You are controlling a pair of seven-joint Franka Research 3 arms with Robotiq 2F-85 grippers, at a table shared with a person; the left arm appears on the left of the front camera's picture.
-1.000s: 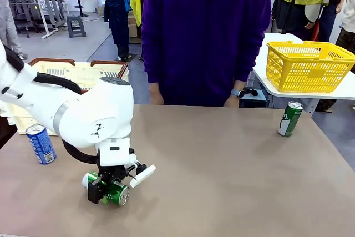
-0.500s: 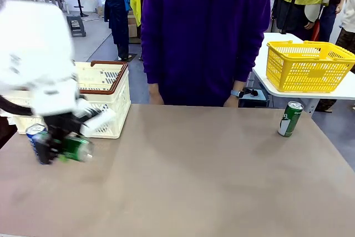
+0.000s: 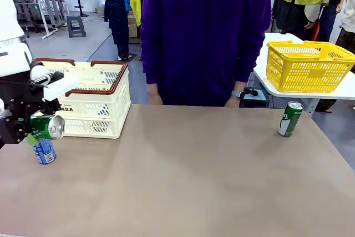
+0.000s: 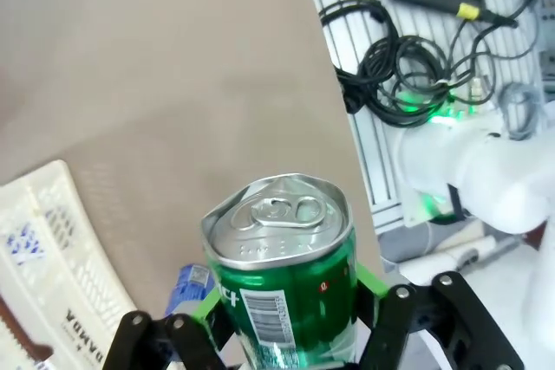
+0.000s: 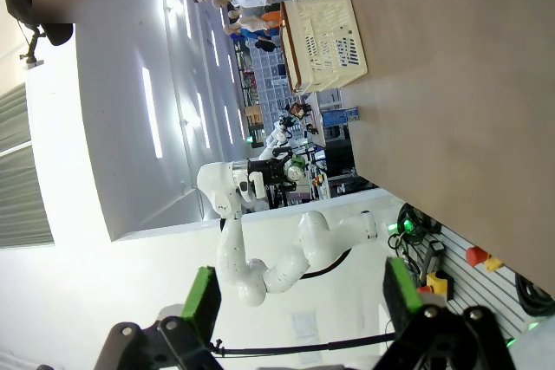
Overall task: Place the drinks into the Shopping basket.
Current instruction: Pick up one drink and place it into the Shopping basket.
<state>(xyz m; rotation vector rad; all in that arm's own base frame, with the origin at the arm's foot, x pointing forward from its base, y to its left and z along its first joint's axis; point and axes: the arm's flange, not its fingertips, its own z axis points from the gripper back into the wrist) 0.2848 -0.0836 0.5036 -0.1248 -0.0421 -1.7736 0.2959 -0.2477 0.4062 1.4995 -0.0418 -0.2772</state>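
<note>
My left gripper [image 3: 34, 129] hangs at the table's left edge, shut on a green drink can [image 3: 51, 126] held on its side above the table. In the left wrist view the same can [image 4: 279, 253] sits between the green pads, silver top facing the camera. A blue can [image 3: 44, 151] stands on the table right below it. The cream Shopping basket [image 3: 91, 101] with its brown rim stands just behind and to the right. Another green can [image 3: 290, 119] stands upright at the far right. My right gripper [image 5: 303, 305] is open, holding nothing, high above the table.
A person in a purple top [image 3: 205, 37] stands at the far edge, hands low behind the table. A yellow mesh basket [image 3: 308, 66] rests on a side table at the right. Cables [image 4: 390, 67] lie on a slatted metal frame beyond the table edge.
My left arm has lifted the green can off the front of the table and carried it left and upward, to beside the cream basket above the blue can.
</note>
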